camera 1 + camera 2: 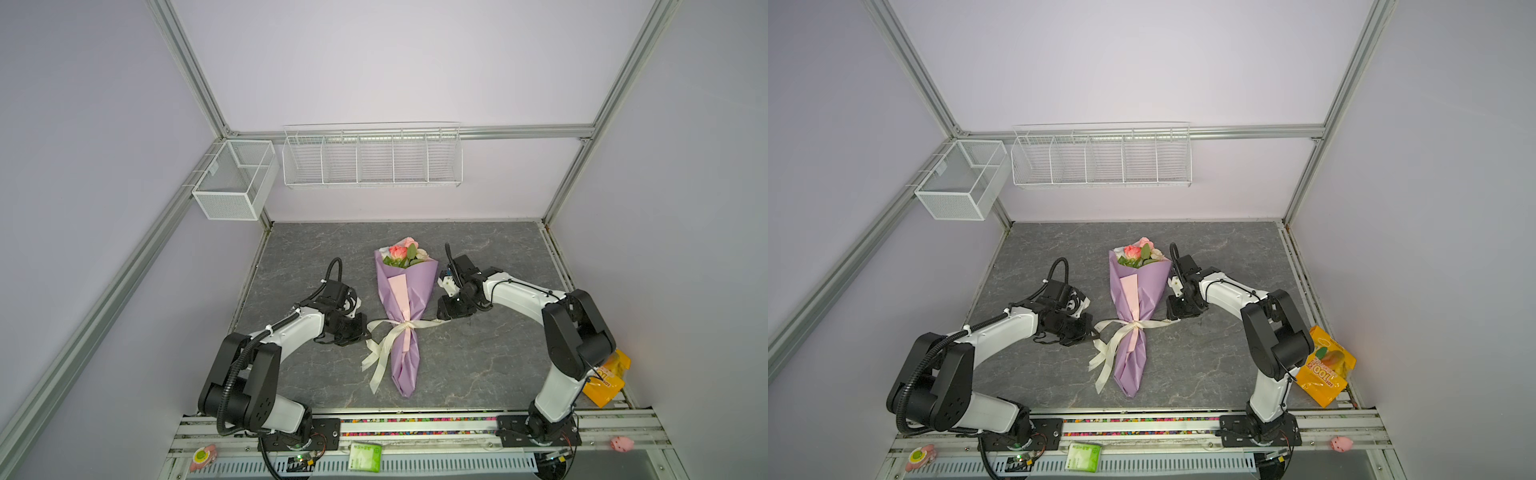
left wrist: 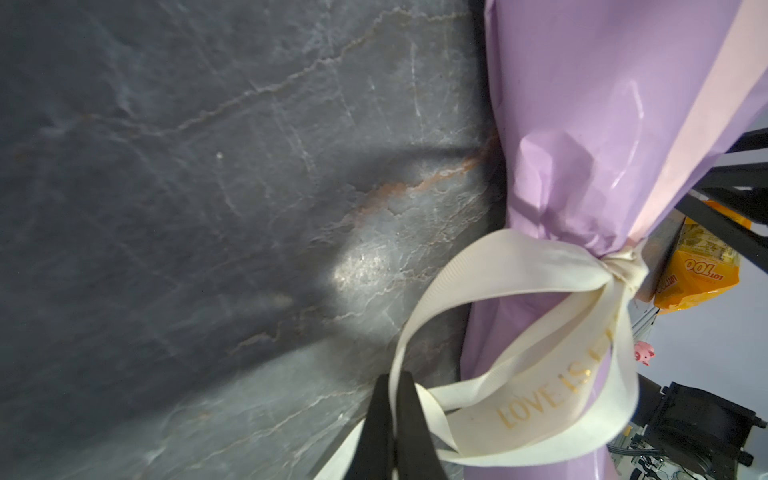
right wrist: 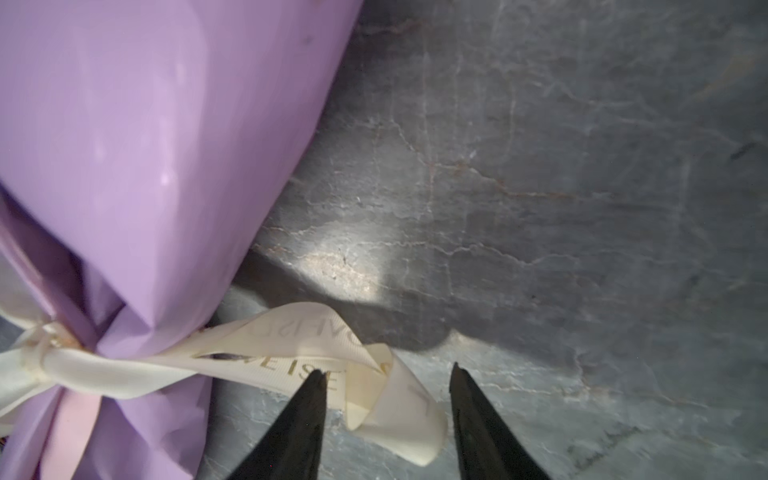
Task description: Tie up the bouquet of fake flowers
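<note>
1. Cream ribbon [image 1: 400,329] is knotted round the lilac wrap [image 1: 399,299]. The left pincer [image 2: 395,376] is clamped on its loop, mid-left in both top views.
2. Right pincer [image 3: 386,370] gapes, and the ribbon's other loop lies slack between its fingers.
3. Beyond, the bouquet of fake flowers [image 1: 404,253] lies mid-worktop [image 1: 478,374]. Its long axis runs from lower to upper frame, crosswise to both pincers.

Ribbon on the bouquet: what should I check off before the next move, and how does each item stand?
1. left gripper shut on the ribbon: ok.
2. right gripper gripping its ribbon end: not ok; the jaws are open and the end lies between them.
3. knot sits at the neck of the paper wrap: ok.
4. knot tight enough: cannot tell.
5. bouquet of fake flowers lying on the table: ok.
</note>
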`<state>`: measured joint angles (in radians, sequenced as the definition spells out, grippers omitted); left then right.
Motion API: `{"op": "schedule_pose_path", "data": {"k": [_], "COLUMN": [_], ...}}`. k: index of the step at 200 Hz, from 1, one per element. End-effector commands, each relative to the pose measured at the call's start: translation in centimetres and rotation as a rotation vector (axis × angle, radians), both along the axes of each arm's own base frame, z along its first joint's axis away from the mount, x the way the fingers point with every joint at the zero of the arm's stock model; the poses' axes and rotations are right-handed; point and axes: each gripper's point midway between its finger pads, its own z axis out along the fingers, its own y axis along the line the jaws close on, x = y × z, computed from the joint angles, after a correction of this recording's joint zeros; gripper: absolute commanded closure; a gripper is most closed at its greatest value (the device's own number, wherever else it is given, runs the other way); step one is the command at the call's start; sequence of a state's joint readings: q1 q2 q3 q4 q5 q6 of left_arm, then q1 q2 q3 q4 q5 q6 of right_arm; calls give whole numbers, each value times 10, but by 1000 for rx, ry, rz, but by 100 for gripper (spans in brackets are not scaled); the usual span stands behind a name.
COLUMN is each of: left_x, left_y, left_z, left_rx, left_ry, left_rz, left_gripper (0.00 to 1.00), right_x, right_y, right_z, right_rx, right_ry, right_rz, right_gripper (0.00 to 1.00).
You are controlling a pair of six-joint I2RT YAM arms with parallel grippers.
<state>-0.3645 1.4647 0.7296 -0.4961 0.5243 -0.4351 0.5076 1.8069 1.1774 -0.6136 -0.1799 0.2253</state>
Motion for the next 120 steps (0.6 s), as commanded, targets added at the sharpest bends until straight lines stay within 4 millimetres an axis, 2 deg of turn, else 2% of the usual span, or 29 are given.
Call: {"op": "schedule_pose_path", "data": {"k": [1,13,45,77,99,120], "left_x": [9,9,10,9,7,7], "left_y": [-2,-2,-2,0,1,1], "left_z": [6,5,5,4,2,3], "left_rx": [-1,0,0,12,17,14], "left_ry": [-21,-18,-18,-19,-16,-16], "left_rz": [-4,-4,-4,1,1,-1], "left_gripper": [100,100,100,100,100,100], "right_x": [-6,-9,-13,-12,-12,-6], "right_y": [-2,-6,-18,-34,-33,-25], "right_z": [-7,-10,-15,-16,-14,-1], "right_rx": [-34,-61,-114,-172,-153,-108], "right_ry": [34,41,41,11,-3,-61], "right_rz": [31,37,28,-21,-31,-15], "right_gripper": [59,64,85,92,89,75]}}
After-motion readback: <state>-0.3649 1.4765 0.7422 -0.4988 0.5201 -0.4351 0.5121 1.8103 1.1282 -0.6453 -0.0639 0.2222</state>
